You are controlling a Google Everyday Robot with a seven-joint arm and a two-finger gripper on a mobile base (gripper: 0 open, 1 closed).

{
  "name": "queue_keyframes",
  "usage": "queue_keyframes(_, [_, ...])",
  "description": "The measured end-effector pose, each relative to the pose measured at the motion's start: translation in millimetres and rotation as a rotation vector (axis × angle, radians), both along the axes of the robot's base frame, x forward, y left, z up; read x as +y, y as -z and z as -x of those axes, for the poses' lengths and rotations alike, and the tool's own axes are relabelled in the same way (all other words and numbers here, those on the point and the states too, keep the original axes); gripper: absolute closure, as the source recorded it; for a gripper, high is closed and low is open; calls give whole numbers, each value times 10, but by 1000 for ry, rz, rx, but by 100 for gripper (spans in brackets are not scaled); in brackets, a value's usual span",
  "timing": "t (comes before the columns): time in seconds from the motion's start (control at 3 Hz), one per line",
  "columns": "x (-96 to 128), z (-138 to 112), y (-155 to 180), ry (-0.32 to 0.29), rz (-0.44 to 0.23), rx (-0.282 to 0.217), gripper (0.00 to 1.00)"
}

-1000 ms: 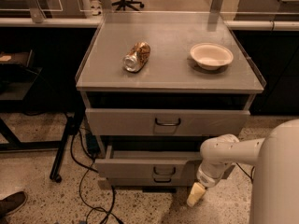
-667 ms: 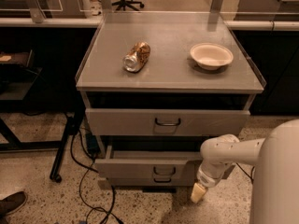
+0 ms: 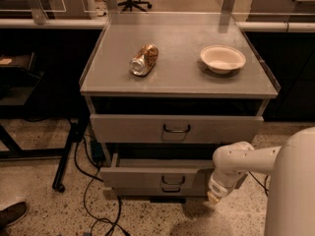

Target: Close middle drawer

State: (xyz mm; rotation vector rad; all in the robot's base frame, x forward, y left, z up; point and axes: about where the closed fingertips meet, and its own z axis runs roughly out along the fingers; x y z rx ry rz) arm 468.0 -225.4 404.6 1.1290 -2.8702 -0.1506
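Observation:
The middle drawer [image 3: 147,177] is a low, wide grey drawer with a small dark wire handle [image 3: 171,181]. It stands pulled out from the cabinet, and its inside shows as a shallow strip behind the front panel. My gripper [image 3: 214,194] hangs at the end of the white arm [image 3: 236,159], at the right end of that drawer's front panel, low near the floor. The gripper is in front of the panel, left of its right corner.
The upper drawer [image 3: 133,128] sits above it and another drawer handle [image 3: 170,190] shows just below. On the cabinet top lie a crushed can [image 3: 144,59] and a white bowl [image 3: 222,58]. Cables [image 3: 91,191] and a stand leg [image 3: 66,156] lie on the floor at the left. My white base [image 3: 293,191] fills the right.
My gripper has mostly closed but has barely moved. The drawer stands about as far out as before.

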Motion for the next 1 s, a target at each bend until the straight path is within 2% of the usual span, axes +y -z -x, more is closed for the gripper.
queue_keyframes(0.33, [-84,-229,-73,32,2,-58,100])
queue_keyframes(0.67, [-134,-467,-133,50,2,-107,100])
queue_keyframes(1.0, [-132,-626,-113,57,-4,-128,100])
